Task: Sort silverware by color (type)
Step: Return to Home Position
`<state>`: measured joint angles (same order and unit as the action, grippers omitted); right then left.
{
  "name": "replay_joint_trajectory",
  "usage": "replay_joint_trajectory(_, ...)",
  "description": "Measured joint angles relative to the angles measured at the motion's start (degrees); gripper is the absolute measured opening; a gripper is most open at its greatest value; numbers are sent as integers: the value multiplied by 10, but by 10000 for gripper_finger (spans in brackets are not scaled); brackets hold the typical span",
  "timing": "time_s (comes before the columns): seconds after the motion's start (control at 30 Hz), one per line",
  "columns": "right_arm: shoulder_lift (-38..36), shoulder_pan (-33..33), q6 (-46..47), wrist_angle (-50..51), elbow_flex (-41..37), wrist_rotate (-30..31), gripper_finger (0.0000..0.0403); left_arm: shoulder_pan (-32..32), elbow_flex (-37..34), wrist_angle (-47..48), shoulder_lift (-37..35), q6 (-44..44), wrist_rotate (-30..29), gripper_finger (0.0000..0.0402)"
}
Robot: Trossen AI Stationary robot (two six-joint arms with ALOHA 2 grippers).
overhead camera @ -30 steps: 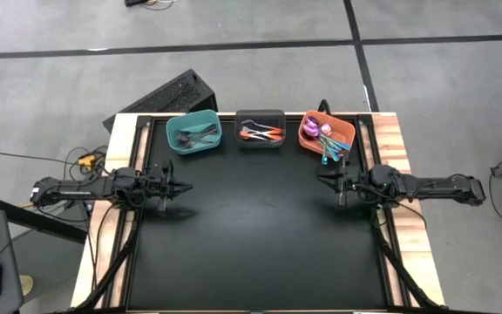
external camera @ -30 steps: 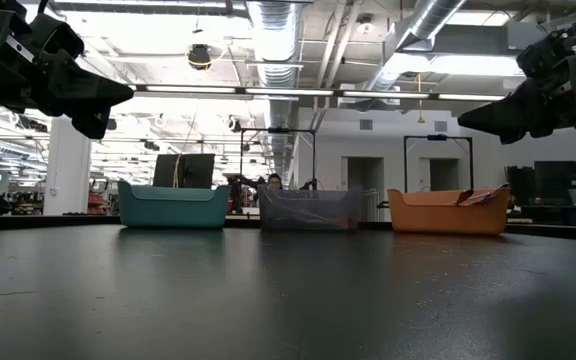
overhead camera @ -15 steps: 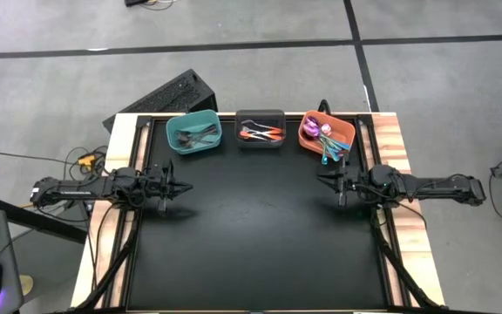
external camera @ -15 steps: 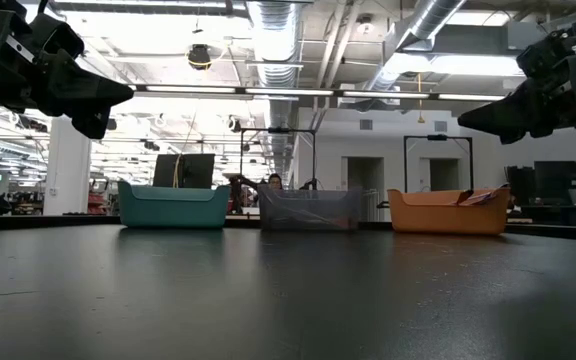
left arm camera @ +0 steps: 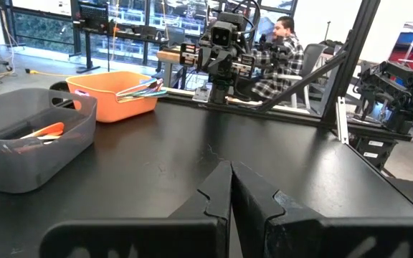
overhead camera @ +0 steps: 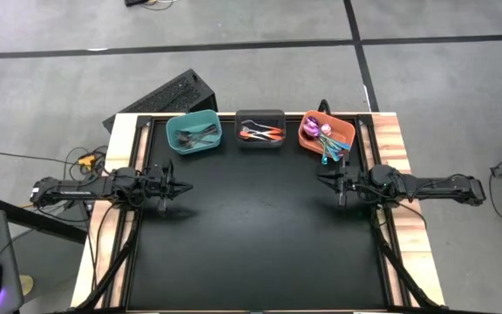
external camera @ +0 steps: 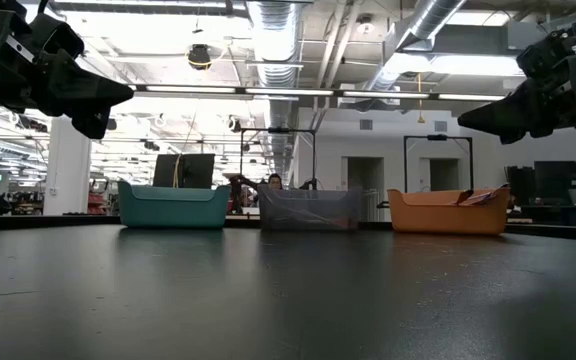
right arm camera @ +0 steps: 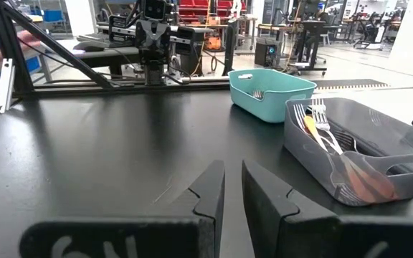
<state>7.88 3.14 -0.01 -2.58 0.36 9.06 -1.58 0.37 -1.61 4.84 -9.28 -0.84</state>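
Black table (overhead camera: 260,235); silverware (overhead camera: 260,133) in far-edge bins (overhead camera: 193,133)

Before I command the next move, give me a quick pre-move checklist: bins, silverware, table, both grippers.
1. Dark silverware in teal bin: ok.
2. Orange-handled silverware in dark grey bin: ok.
3. Purple-teal silverware in orange bin: not ok, some pieces stick out over the rim.
4. No loose silverware on the black table: ok.
5. Left gripper empty, fingers shut: ok.
6. Right gripper empty, fingers slightly apart: ok.
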Motion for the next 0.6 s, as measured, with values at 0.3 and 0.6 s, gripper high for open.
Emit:
replay_joint_trajectory(0.3, 0, 0, 0, 0, 0, 0, 70, 2, 0, 0, 0, 0, 0, 0)
replay_joint_trajectory(0.6, 0, 0, 0, 0, 0, 0, 70, 10, 0, 0, 5, 0, 0, 0)
